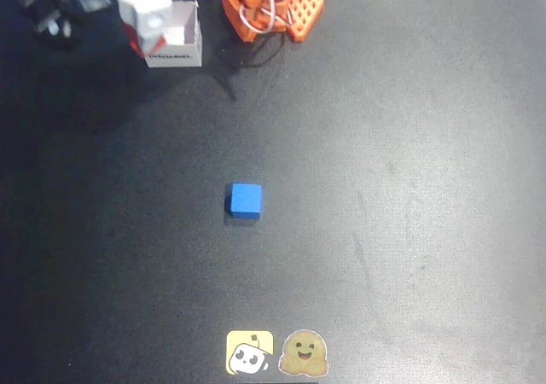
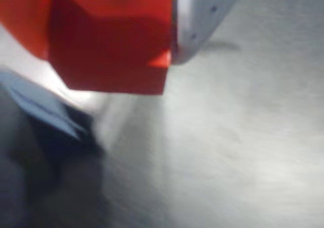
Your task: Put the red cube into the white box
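my gripper: squeezing the red cube tight, upper left of the wrist view
white box: sitting upper left, overhead view
blue cube: chilling mid-frame

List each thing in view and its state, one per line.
red cube: held in the tool, off the surface, above a pale blurred surface in the wrist view.
tool: shut on the red cube, over the white box.
white box: upright, open top.
blue cube: resting on the table, untouched.

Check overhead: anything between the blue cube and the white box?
Nothing: between the blue cube and the white box, the overhead view shows only bare dark table.
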